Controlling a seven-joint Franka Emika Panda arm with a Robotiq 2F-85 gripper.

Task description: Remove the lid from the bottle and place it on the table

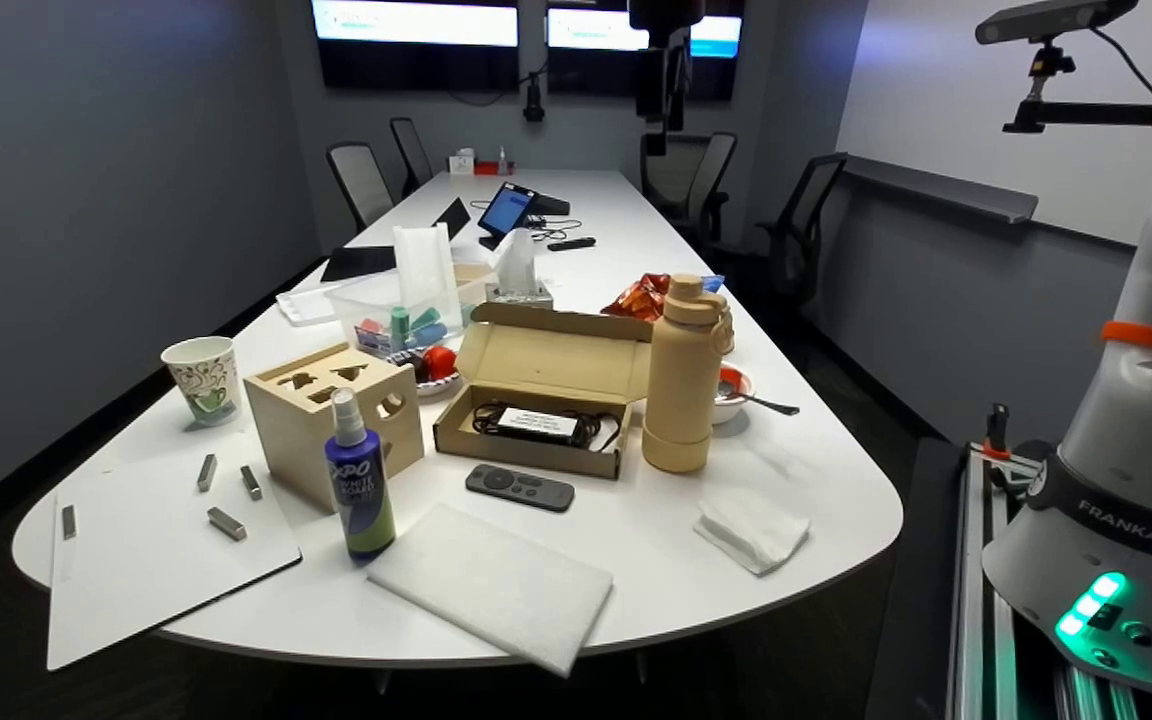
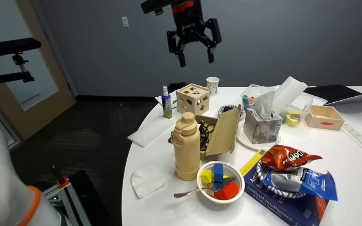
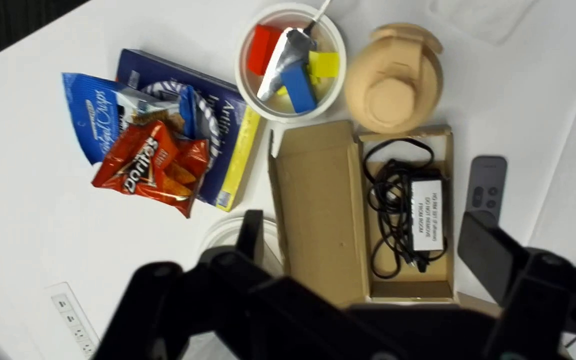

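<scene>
The bottle (image 1: 361, 495) is a small upright dark blue and green spray bottle labelled EXPO. It also stands at the left in an exterior view (image 2: 167, 105). Its pale whitish lid (image 1: 347, 418) is on its top in both exterior views (image 2: 165, 91). The bottle is out of view in the wrist view. The white table (image 1: 636, 590) carries many things, also in an exterior view (image 2: 156, 213) and the wrist view (image 3: 133, 250). My gripper (image 2: 196, 61) is open and holds nothing, high above the table; its fingers show in the wrist view (image 3: 363, 235) and an exterior view (image 1: 664, 135).
A wooden shape cube (image 1: 336, 430) stands close beside the bottle. A white pad (image 1: 496, 585) lies in front. A tall tan container (image 2: 187, 150), an open cardboard box (image 3: 318, 210) with cables and a bowl (image 2: 220, 201) of blocks stand nearby. A remote (image 1: 520, 487) lies between.
</scene>
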